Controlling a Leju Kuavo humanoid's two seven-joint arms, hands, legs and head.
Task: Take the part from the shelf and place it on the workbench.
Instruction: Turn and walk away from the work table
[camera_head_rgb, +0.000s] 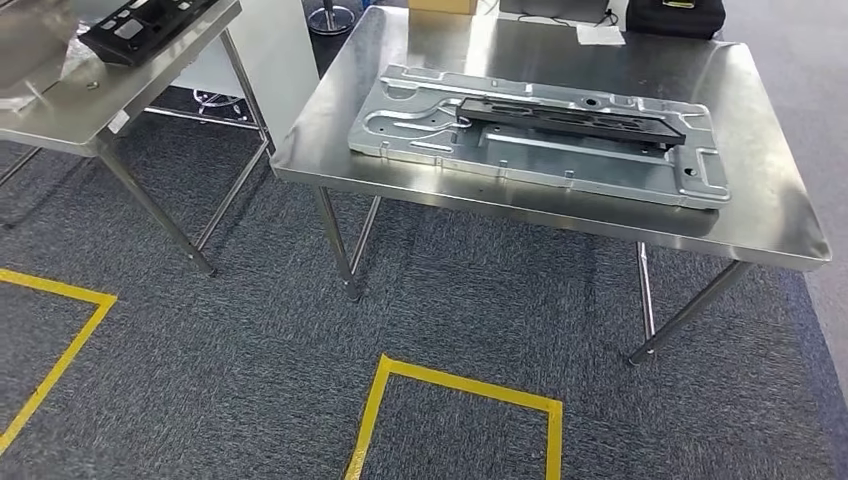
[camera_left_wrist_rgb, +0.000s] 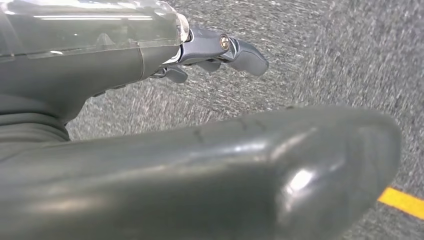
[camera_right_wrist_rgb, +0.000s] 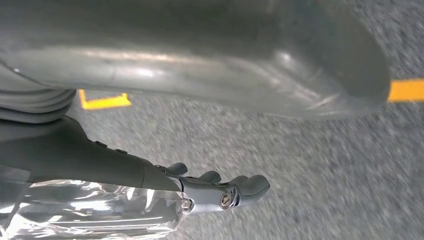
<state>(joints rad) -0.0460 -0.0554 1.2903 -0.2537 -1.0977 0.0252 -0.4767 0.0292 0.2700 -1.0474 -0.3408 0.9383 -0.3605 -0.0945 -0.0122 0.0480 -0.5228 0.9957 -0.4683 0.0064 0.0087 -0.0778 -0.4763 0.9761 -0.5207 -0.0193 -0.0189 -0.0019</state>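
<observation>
Already black part (camera_head_rgb: 570, 118) on plate (camera_head_rgb: 520, 150), workbench (camera_head_rgb: 760, 215)

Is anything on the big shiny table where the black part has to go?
Yes. A flat metal plate already lies across the table, with a long black part on top of it. Bare tabletop shows around the plate. Both hands hang over carpet.

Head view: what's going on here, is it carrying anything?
No. Each robot hand hangs over the grey carpet holding nothing: left robot hand, right robot hand, fingers loosely extended. Ahead, a black part lies on a silver stamped plate on the steel workbench. Another black part sits on a second steel table to the left. Yellow floor tape marks the carpet in front.
</observation>
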